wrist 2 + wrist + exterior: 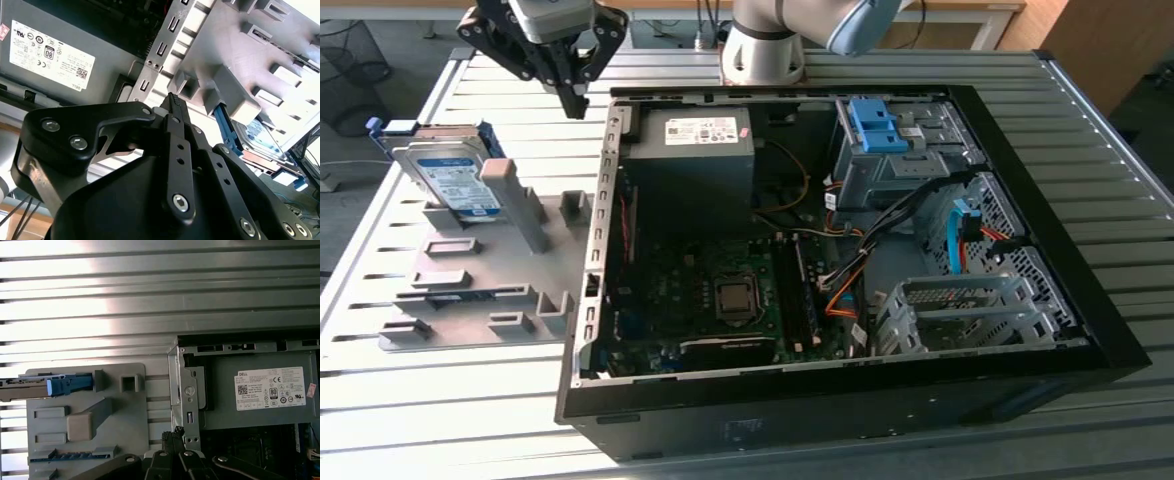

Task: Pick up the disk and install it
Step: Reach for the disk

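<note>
The disk (444, 182) stands on edge in a slot at the far end of a grey holder plate (467, 290), at the exterior view's left. It is silver with a white-and-blue label and blue rails. My gripper (574, 98) hangs above the table between the disk and the open computer case (1067, 300), fingers shut with nothing in them. In the first wrist view the disk (30, 383) shows edge-on, apart from the gripper (175, 432). The second wrist view shows the gripper (173, 98) over the holder plate (220, 45), with the disk (260, 134) beyond it.
The case lies open with a grey power supply (691, 160) bearing a white sticker, a motherboard (720, 290) and cables. A blue bracket (873, 125) sits in the drive bay at the far right corner. The arm's base (761, 50) stands behind. The table top (440, 400) is ribbed metal.
</note>
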Controlling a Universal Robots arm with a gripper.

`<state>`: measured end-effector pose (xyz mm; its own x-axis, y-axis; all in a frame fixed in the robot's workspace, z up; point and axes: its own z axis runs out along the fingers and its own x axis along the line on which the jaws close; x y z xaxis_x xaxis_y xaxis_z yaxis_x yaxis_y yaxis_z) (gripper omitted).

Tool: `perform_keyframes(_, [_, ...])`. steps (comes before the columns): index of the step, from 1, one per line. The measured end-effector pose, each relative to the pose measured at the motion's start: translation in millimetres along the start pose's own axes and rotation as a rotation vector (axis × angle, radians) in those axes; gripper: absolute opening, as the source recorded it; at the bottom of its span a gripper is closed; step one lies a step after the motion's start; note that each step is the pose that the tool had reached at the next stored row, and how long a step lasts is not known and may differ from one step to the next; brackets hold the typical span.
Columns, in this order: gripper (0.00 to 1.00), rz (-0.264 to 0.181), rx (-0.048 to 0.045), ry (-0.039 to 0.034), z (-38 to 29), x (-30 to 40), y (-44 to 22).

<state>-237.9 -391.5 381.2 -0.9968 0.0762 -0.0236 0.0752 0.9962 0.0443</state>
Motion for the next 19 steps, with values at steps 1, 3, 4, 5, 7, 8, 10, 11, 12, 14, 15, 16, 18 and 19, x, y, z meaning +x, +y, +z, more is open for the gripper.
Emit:
perform_keyframes(1, [0.11, 0.000, 0.0000, -0.0001, 0.1, 1.1, -0.1])
perform_keyframes(3, [0.11, 0.000, 0.0000, -0.0001, 0.2, 3.3, -0.3])
perform_keyframes(4, [0.11, 0.000, 0.0000, 0.0000, 0.2, 4.3, -0.4])
perform_keyframes(5, [0.11, 0.000, -0.0001, -0.0001, 0.3, 5.2, -0.4])
perform_keyframes(7, [0.11, 0.000, -0.0001, -0.0001, 0.4, 7.0, -0.6])
perform_keyframes(8, [0.11, 0.000, 0.0000, 0.0000, 0.5, 7.9, -0.6])
perform_keyframes(10, [0.11, 0.000, 0.0000, -0.0001, 0.6, 9.8, -0.8])
perform_keyframes(11, [0.11, 0.000, 0.0000, -0.0001, 0.6, 10.8, -0.9])
perform_keyframes(12, [0.11, 0.000, 0.0000, -0.0001, 0.7, 11.7, -0.9])
perform_keyframes(14, [0.11, 0.000, 0.0000, 0.0000, 0.8, 13.7, -1.1])
perform_keyframes(15, [0.11, 0.000, 0.0000, 0.0000, 0.8, 14.7, -1.2])
perform_keyframes(16, [0.11, 0.000, 0.0000, -0.0001, 0.9, 15.6, -1.2])
perform_keyframes(18, [0.11, 0.000, -0.0001, -0.0001, 1.1, 17.4, -1.4])
perform_keyframes(19, [0.11, 0.000, 0.0000, -0.0001, 1.1, 18.3, -1.5])
